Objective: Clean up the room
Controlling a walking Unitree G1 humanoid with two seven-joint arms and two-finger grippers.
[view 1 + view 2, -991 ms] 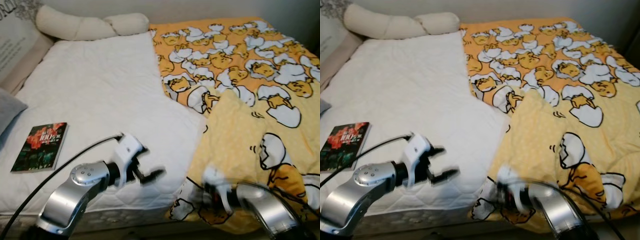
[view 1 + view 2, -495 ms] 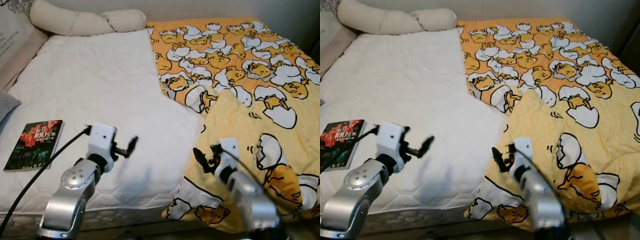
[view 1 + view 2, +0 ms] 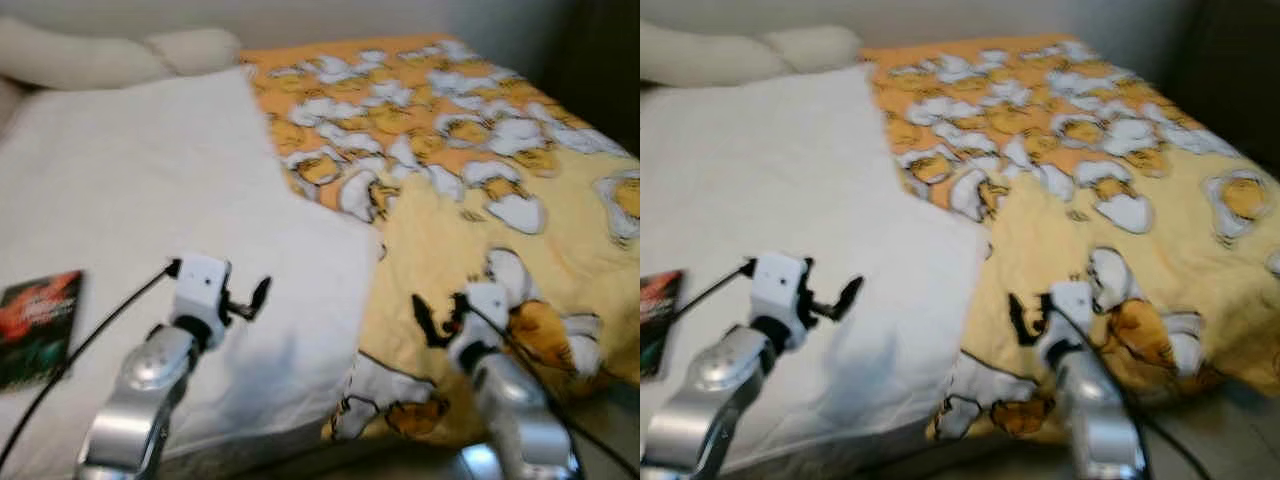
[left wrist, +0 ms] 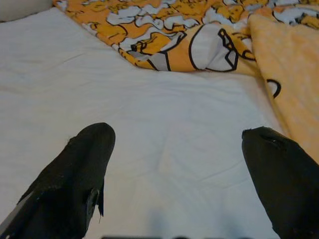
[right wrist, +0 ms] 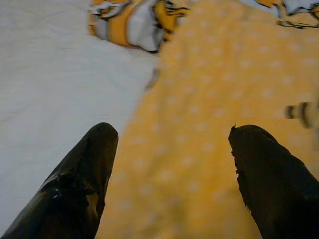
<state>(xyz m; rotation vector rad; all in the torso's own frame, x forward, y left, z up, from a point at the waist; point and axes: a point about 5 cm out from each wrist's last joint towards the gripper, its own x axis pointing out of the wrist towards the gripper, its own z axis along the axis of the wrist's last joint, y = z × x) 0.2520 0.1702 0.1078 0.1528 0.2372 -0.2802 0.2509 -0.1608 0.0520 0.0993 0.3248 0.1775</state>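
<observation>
You had barely started on the bed at this moment. The yellow blanket point(image 3: 470, 190), printed with egg cartoons, lay bunched over the robot's right half of the bed point(image 3: 130, 190); its near part was folded back on itself so the pale dotted underside showed, and one corner hung over the front edge of the mattress. The white mattress cover on the other half was bare and unmade. A long cream pillow point(image 3: 90, 55) sat at the head, and a dark book point(image 3: 35, 320) lay near the front edge on the far left, untouched.

Your left end effector point(image 3: 243, 298) hovered released above the white cover, near the blanket's edge, fingers point(image 4: 75, 174) spread wide with only sheet between them. Your right end effector point(image 3: 432, 318) was likewise released, poised over the dotted underside of the folded blanket, just by its border with the sheet; its fingers point(image 5: 79, 174) gripped nothing.

In my judgement nothing was yet tidied: you had still to take hold of the blanket and spread it flat across the whole mattress, and the book still wanted putting away. The head views were blurred, so finer details of the far side could not be made out
</observation>
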